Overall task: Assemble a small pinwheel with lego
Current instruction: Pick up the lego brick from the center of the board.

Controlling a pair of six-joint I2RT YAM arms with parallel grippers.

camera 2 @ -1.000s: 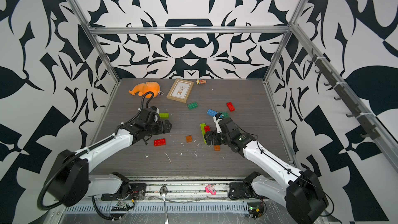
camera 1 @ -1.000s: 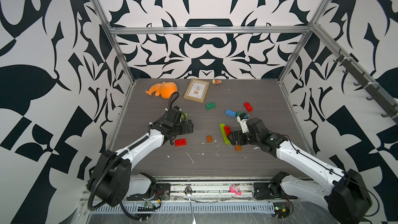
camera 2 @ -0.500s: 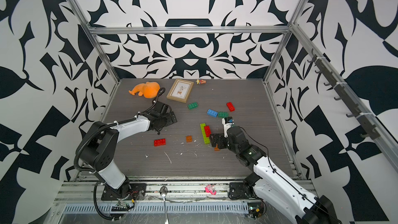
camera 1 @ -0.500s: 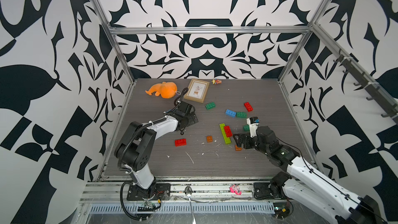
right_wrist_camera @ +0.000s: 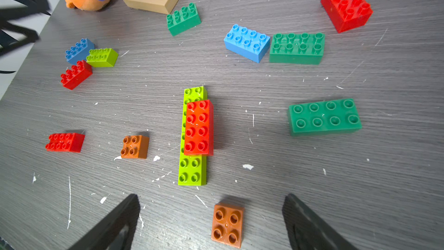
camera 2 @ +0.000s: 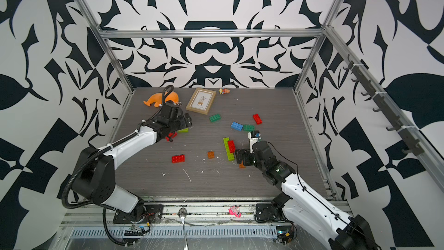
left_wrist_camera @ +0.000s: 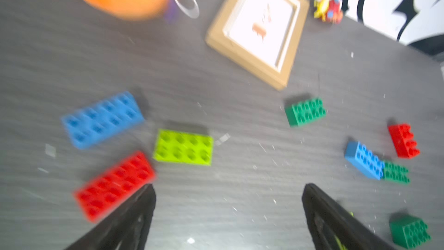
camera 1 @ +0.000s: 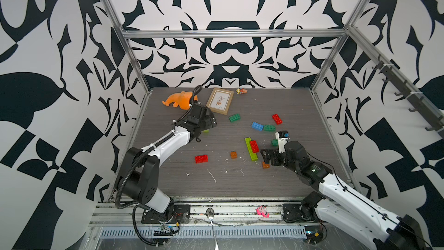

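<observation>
Lime green lego bricks (camera 1: 251, 156) lie in a line mid-table with a red brick (camera 1: 254, 146) pressed on top; the right wrist view shows this stack (right_wrist_camera: 199, 127) too. An orange-brown square brick (right_wrist_camera: 227, 222) lies flat on the table between the wide fingers of my right gripper (right_wrist_camera: 211, 198), untouched. A second square brick (camera 1: 233, 155) and a loose red brick (camera 1: 201, 158) lie to the left. My left gripper (left_wrist_camera: 228, 187) hangs open over bare table at the back left, beside blue (left_wrist_camera: 103, 119), lime (left_wrist_camera: 183, 147) and red (left_wrist_camera: 115, 186) bricks.
More lego bricks lie at the back right: dark green (camera 1: 234, 117), blue (camera 1: 257, 126), dark green (camera 1: 269, 127), red (camera 1: 277, 119). Another dark green brick (right_wrist_camera: 324, 116) sits beside the right wrist. An orange plush (camera 1: 179, 99), a picture frame (camera 1: 219, 101) and a tiny figure (camera 1: 241, 91) line the back.
My left gripper has moved toward the back of the table as that arm's elbow drew in and rose. My right gripper slid off the lime and red stack toward the front right.
</observation>
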